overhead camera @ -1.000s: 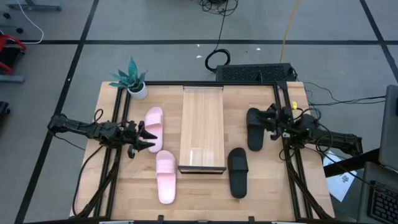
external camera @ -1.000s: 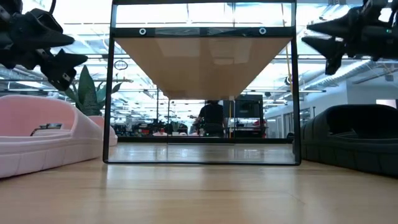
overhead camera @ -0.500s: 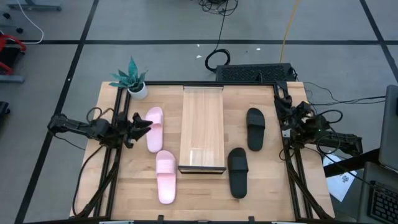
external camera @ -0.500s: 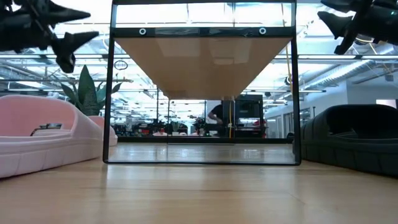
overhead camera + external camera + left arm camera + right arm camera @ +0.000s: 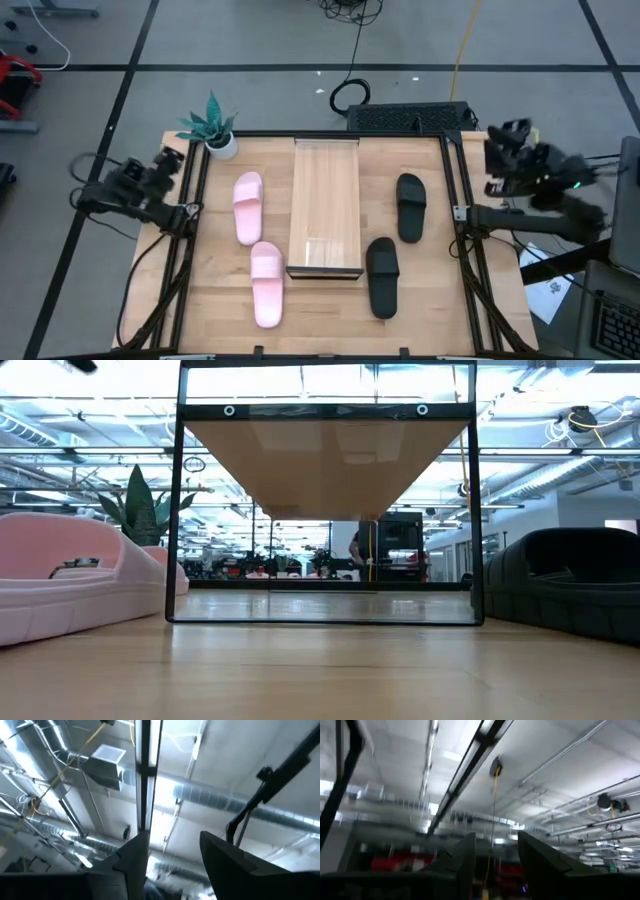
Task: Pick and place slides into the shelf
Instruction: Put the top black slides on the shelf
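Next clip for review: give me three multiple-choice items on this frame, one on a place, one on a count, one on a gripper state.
1. Where do the pink slides lie relative to the shelf in the high view?
A. on top of it
B. on the left arm's side of it
C. on the right arm's side of it

2. How many black slides are on the table?
A. one
B. two
C. four

3. What is the left gripper doing?
A. clamped on a pink slide
C. open, holding nothing
B. shut on the plant

Key: 1 B, both pink slides lie on the tabletop left of the shelf. 2 B, two lie right of it. 3 C, the left wrist view shows its fingers apart with only ceiling between.
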Robot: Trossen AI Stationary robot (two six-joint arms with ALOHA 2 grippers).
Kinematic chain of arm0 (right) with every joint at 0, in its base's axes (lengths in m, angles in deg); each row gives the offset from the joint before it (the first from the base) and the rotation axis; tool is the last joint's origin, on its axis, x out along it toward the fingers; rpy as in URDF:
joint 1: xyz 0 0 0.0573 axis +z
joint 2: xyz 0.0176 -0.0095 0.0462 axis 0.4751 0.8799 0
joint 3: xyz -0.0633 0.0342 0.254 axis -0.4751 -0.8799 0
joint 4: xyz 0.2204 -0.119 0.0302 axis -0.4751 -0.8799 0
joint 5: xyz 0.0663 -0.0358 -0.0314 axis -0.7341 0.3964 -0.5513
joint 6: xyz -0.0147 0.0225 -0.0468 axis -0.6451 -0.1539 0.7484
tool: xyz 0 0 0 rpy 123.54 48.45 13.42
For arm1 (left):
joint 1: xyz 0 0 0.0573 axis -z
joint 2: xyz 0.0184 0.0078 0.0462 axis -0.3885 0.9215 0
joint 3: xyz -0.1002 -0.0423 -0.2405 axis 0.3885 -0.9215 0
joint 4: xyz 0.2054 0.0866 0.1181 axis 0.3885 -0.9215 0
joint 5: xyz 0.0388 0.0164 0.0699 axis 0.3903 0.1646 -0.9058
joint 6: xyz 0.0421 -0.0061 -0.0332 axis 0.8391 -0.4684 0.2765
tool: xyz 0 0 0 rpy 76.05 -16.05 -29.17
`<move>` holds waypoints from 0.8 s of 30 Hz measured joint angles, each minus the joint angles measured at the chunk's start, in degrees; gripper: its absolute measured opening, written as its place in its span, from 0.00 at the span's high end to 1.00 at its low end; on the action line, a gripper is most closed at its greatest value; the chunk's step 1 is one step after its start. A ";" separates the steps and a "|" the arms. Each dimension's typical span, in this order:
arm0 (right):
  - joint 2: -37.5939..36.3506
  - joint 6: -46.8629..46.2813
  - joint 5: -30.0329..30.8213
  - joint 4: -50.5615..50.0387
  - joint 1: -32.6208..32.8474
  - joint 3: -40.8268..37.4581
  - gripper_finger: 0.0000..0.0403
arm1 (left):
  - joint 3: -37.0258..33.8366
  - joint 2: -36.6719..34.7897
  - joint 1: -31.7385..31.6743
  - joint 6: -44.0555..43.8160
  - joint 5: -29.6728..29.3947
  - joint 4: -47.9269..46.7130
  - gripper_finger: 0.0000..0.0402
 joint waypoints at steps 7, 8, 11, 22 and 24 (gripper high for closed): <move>25.00 6.04 7.27 -46.63 0.00 37.53 0.66 | 30.58 6.55 0.04 -5.38 -10.19 -51.23 0.55; 28.51 6.01 9.44 -52.97 0.00 42.29 0.66 | 34.62 8.61 0.04 -6.42 -11.95 -55.94 0.55; 37.47 5.72 15.38 -70.42 -0.01 53.16 0.66 | 45.07 14.52 0.04 -7.44 -16.39 -67.84 0.55; 49.79 -13.02 18.17 -103.42 -0.09 54.34 0.66 | 61.57 30.32 0.04 -26.35 -29.83 -102.05 0.55; 49.54 -15.27 18.05 -103.81 -0.09 50.78 0.66 | 61.61 31.02 0.04 -28.47 -30.09 -103.56 0.55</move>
